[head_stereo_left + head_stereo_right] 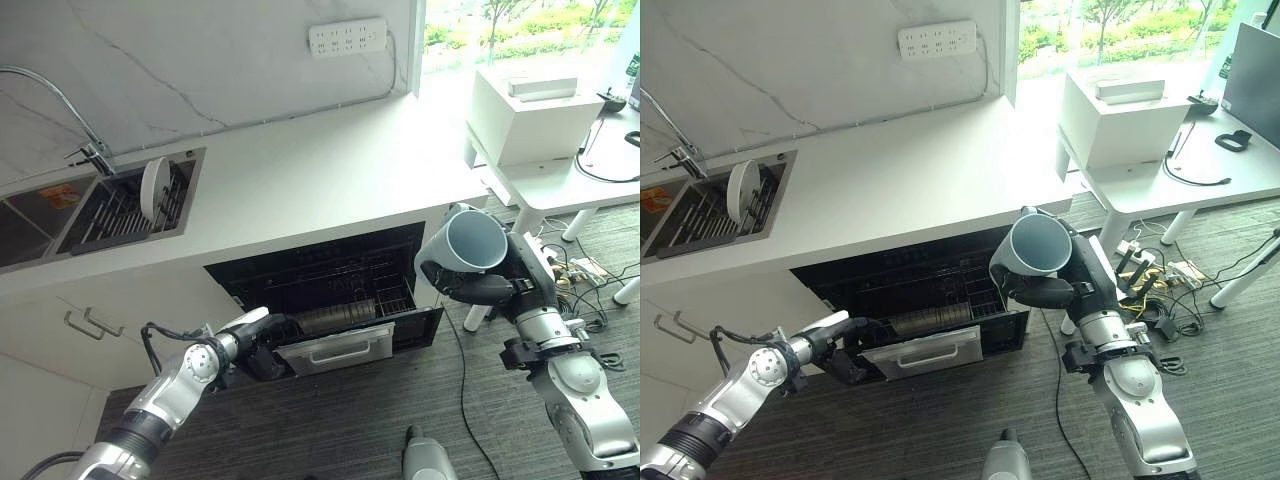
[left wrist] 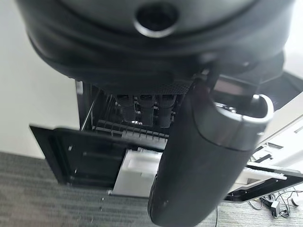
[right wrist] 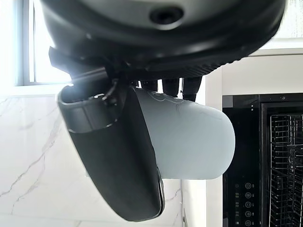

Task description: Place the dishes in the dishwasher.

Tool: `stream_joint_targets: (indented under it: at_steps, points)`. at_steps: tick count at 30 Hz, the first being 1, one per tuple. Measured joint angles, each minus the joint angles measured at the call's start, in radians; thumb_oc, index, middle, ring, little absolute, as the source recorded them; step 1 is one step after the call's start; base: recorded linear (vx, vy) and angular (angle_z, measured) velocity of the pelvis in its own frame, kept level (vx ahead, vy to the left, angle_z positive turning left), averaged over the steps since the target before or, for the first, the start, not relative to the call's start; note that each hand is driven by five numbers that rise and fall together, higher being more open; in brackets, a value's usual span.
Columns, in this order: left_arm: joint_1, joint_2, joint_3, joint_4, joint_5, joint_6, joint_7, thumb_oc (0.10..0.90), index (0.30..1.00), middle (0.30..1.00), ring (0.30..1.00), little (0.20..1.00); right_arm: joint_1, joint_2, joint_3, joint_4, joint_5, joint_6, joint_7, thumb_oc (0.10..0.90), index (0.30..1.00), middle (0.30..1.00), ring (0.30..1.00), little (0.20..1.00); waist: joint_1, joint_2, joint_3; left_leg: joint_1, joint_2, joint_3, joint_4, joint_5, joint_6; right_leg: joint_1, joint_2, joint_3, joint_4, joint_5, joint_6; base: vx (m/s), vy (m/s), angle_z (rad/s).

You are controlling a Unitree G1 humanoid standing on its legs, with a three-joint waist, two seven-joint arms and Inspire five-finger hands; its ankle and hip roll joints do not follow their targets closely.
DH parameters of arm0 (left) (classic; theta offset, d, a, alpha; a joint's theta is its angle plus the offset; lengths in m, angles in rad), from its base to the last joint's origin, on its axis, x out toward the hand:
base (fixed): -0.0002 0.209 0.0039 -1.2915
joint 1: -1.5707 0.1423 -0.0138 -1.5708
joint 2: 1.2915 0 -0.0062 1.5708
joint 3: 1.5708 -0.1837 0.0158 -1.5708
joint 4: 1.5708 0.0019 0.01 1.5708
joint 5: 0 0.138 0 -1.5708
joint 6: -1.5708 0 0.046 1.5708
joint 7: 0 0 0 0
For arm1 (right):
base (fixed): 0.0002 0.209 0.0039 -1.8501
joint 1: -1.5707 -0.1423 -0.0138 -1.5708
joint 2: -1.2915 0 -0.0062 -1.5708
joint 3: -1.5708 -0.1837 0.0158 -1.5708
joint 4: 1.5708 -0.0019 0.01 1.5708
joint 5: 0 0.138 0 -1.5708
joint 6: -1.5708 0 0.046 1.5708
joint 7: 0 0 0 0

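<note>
1. Below the white desk (image 1: 300, 170), the dishwasher (image 1: 330, 290) stands open, its black door (image 1: 345, 345) dropped toward the grey carpet floor (image 1: 350, 420).
2. Lower rack (image 1: 335, 318): drawn partway out over the door; only bare wires show in it, behind the door's silver panel with a handle.
3. Left hand (image 1: 262, 330): at the near left corner of the open door, reaching in toward the rack. Its fingers (image 2: 142, 106) extend straight ahead toward the rack wires in the left wrist view and grip nothing that can be seen.
4. Right hand (image 1: 1055, 290): raised to the right of the dishwasher opening, level with the desk's edge, fingers and thumb curled fast round a pale blue-grey cup (image 1: 1035, 245).
5. Cup: held on its side, open mouth turned up toward the head camera, clear of the dishwasher and of the desk.
6. Sink (image 1: 110, 215): sunk into the desk at far left, fitted with a dark drying rack; one white plate (image 1: 153, 187) stands on edge in it.
7. Tap (image 1: 60, 105): chrome, arching over the sink.
8. Power strip (image 1: 347, 37): white, fixed on the marble wall behind the desk.
9. White box (image 1: 520, 110): on a separate white table to the right, near the window.
</note>
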Motion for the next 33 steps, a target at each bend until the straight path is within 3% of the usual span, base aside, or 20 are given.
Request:
stream_joint_targets:
  at_steps: [10,22,33]
  points:
    - [-0.008,-0.075,-0.003,0.081,0.000,-0.007,0.000,0.800,0.900,0.900,0.900,0.900,0.000,0.000,0.000,0.000,0.000,0.004,0.038,0.400,0.300,0.300,0.300,0.300,-0.009,-0.006,-0.004,0.013,0.007,0.015,0.002,-0.004,-0.003,0.003,0.008,0.013,0.001,0.005,-0.005,0.00,0.000,-0.04]
    - [-0.008,-0.131,-0.002,0.202,0.001,-0.031,0.066,0.800,0.900,0.900,0.900,0.900,0.000,0.000,0.000,0.000,-0.001,0.018,0.083,0.400,0.300,0.300,0.300,0.300,-0.009,-0.020,-0.064,0.013,0.017,0.013,0.001,0.002,-0.011,0.002,0.018,0.012,-0.001,0.005,-0.006,0.00,0.000,0.00]
    - [-0.082,-0.256,0.055,0.483,0.001,-0.049,0.048,0.800,0.900,0.900,0.900,0.900,0.003,-0.001,0.000,0.000,-0.001,0.053,0.135,0.400,0.300,0.300,0.300,0.300,-0.020,-0.019,-0.133,0.014,0.017,0.016,-0.001,0.002,-0.011,0.003,0.024,0.023,-0.014,0.005,-0.005,0.00,-0.001,-0.01]
